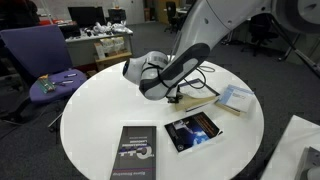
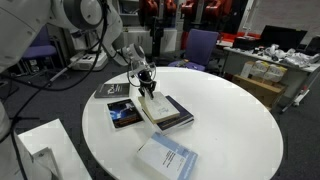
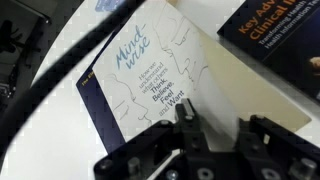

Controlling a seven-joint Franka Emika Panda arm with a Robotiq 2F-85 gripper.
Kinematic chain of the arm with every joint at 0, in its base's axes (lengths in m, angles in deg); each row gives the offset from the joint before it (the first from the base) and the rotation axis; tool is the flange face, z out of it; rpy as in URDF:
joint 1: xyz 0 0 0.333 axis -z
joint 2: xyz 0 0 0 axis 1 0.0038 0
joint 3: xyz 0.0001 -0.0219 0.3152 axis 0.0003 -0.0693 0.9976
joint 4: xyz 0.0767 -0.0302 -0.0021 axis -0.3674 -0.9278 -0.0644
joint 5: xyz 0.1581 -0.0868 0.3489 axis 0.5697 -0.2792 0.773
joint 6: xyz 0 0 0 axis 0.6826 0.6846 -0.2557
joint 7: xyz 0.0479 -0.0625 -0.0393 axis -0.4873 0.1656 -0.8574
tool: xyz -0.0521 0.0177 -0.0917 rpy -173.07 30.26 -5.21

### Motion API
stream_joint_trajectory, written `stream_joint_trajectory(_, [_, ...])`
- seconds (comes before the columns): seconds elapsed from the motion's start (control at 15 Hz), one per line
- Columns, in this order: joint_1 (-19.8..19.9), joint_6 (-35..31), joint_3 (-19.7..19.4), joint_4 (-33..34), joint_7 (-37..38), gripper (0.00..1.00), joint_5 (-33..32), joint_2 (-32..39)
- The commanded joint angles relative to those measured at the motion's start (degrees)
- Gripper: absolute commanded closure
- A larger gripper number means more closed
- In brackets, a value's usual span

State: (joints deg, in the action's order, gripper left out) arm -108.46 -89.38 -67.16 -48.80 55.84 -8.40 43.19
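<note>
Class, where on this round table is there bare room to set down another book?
Bare: the wide stretch of round table between the Mindwise book and the opposite rim. Crowded: around the claw, from the black book to the pale blue book.

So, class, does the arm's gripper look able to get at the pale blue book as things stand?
Probably yes: the pale blue book lies flat and uncovered on the table, with bare tabletop around it, though the gripper is shut at the Mindwise book.
</note>
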Motion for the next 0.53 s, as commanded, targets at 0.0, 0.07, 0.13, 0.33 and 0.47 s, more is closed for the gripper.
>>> stream_joint_trajectory(0.0, [-0.33, -0.45, -2.06, -2.63, -0.13, 0.99, -5.05, -0.15])
stream_joint_trajectory(0.07, [-0.18, -0.32, -2.13, -2.92, -0.03, 0.99, -6.15, -0.08])
stream_joint_trajectory(0.13, [-0.07, -0.25, -2.17, -3.16, 0.06, 0.99, -7.21, -0.01])
stream_joint_trajectory(0.33, [0.17, -0.14, -2.01, -3.83, 0.34, 0.99, -9.66, -0.04])
stream_joint_trajectory(0.47, [0.37, -0.05, -1.86, -4.2, 0.48, 0.99, -11.02, -0.1])
